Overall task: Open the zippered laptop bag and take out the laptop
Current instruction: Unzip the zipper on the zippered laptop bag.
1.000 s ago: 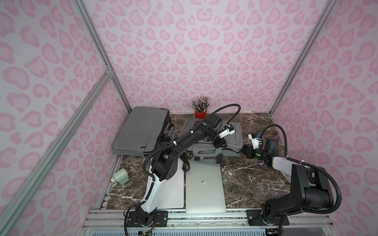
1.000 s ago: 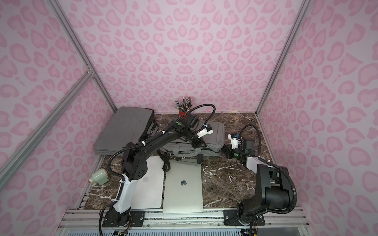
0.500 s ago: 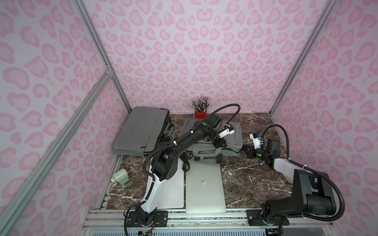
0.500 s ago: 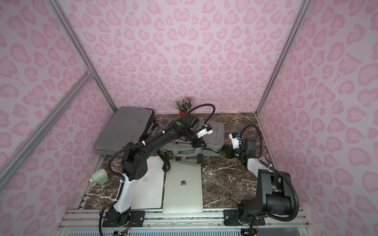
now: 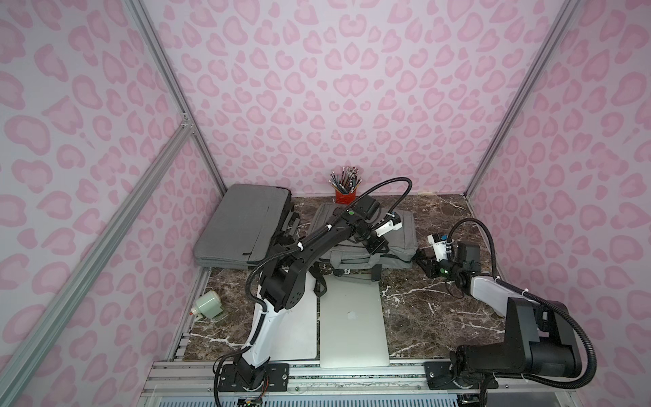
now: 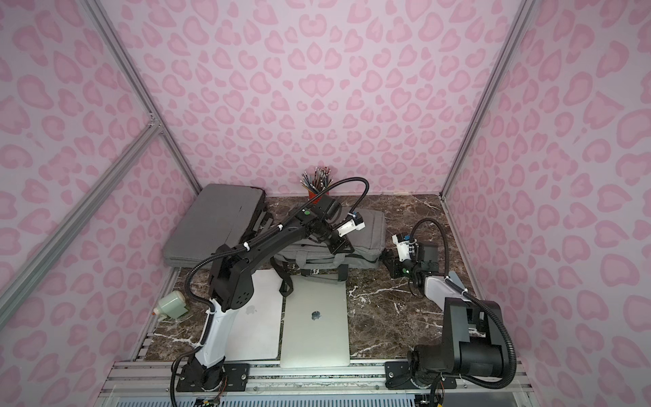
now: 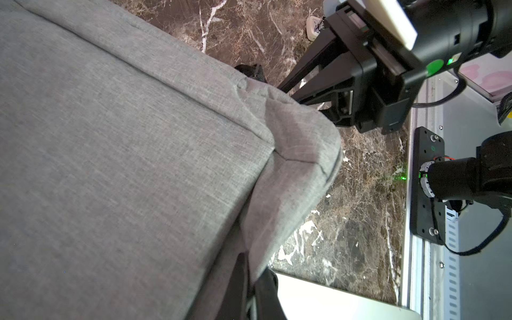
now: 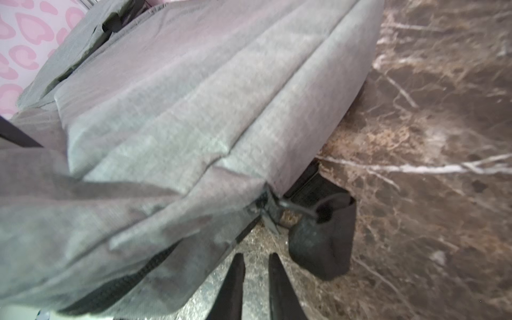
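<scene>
In both top views the grey laptop bag lies at 12 o'clock on the table. Only the right wrist view shows its zipper pull, just beyond the right gripper, which is narrowly parted and empty, at the bag's 3 o'clock. The left gripper sits closed against the bag.

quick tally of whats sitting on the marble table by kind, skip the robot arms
grey fabric laptop bags: 2
closed silver laptops: 2
red cup of pencils: 1
small pale green object: 1
pale object partly hidden under the right arm: 1
total: at least 7
</scene>
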`<state>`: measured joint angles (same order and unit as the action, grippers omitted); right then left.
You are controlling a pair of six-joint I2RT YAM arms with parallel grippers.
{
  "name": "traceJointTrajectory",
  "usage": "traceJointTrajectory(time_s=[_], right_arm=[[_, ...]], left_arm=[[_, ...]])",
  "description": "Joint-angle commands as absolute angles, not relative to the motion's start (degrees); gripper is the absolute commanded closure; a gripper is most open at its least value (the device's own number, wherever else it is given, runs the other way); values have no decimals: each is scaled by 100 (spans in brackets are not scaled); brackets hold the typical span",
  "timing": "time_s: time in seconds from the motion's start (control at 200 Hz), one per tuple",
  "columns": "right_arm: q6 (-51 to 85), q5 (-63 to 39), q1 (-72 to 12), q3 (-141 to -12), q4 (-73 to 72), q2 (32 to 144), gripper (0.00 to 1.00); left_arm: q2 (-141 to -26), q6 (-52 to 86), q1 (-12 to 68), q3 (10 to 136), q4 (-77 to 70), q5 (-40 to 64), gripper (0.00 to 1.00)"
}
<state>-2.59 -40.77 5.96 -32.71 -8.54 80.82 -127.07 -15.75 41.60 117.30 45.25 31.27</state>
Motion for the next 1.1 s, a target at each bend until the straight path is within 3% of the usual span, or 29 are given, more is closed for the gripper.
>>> traceJointTrajectory(time_s=[0.0,0.2,0.545,0.995,1.095], right_arm=[[-410,-4192,611,-3385,-1114,8302,76],[-581,-4697,650,-3693,-1052,8793,68],[-550,-5265,712,-3781,-1219,9034,68],[-431,-5851,822,-3841,-1254,9080,81],[-408,-5894,845,-3818,-1269,9073,87]], left_arm=[[-12663,-1641,4145,11886,4476,3411,98],[-12709,-1670,4126,12004,4579,3532,98],[-12814,-1740,4112,12295,4839,3765,98],[-12876,-1763,4065,12568,5114,3990,98],[-12874,-1763,4068,12577,5124,3992,98]])
